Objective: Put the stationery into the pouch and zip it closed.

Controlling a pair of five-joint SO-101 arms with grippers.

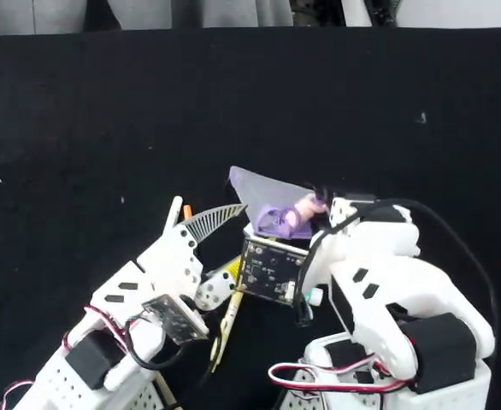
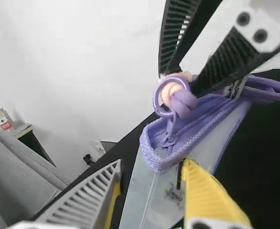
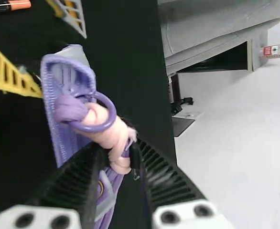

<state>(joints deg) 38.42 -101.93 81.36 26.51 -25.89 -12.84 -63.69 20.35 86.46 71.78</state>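
Above the black counter (image 1: 105, 111), the pale, see-through pouch (image 1: 263, 190) with its purple zip edge is held up between the two arms, one end raised. The right hand (image 3: 121, 152) is closed on the pink charm (image 3: 106, 136), which hangs from the purple ring of the zip pull at that end. The left hand (image 2: 152, 167) is spread around the same end of the pouch. Its yellow finger (image 2: 202, 200) lies against the fabric and its white ribbed finger (image 2: 90, 200) stands apart from it. In the high view, the circuit board (image 1: 272, 272) on the right arm's wrist covers the near part of the pouch. A black marker with an orange cap (image 3: 8, 5) lies on the counter beyond the left hand's white finger. A small tag (image 2: 235, 88) by the zip carries dark print too blurred to read.
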